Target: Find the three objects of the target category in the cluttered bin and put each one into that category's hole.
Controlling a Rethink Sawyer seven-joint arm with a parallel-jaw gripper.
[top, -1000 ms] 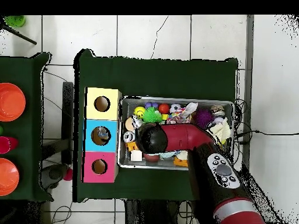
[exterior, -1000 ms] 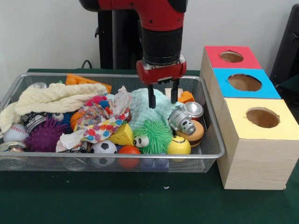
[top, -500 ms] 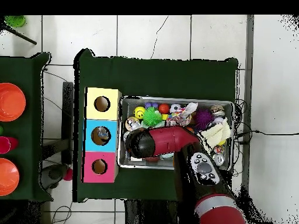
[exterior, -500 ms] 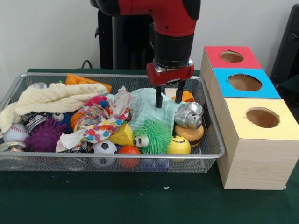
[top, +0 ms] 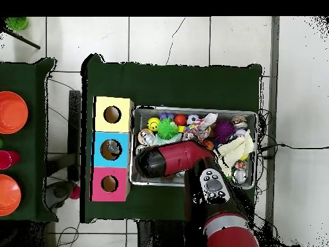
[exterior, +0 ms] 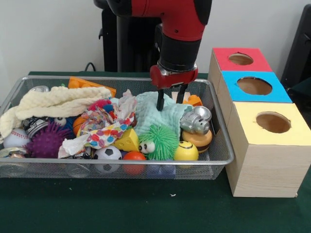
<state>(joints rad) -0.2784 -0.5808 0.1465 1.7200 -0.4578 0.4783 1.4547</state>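
My gripper (exterior: 170, 100) hangs open and empty over the right part of the wire bin (exterior: 221, 145). One fingertip (exterior: 160, 105) touches or nearly touches a mint green cloth (exterior: 151, 116). A silver can (exterior: 195, 121) lies just right of the gripper, on top of a burger toy (exterior: 198, 139). Three boxes with holes stand right of the bin: red (exterior: 240, 59), blue (exterior: 253, 86) and yellow (exterior: 272, 122). In the overhead view the arm's end (top: 154, 162) covers the gripper, beside the blue box (top: 111, 149).
The bin also holds a cream knitted cloth (exterior: 53, 101), a patterned cloth (exterior: 104, 127), a purple spiky ball (exterior: 46, 141), a green fuzzy toy (exterior: 158, 141), a yellow smiley ball (exterior: 185, 151), a soccer ball (exterior: 108, 155) and a baseball (exterior: 15, 138).
The gripper moved right across the mint cloth, then slightly back left. The silver can beside it shifted and now lies on the burger toy. The fingers stayed apart.
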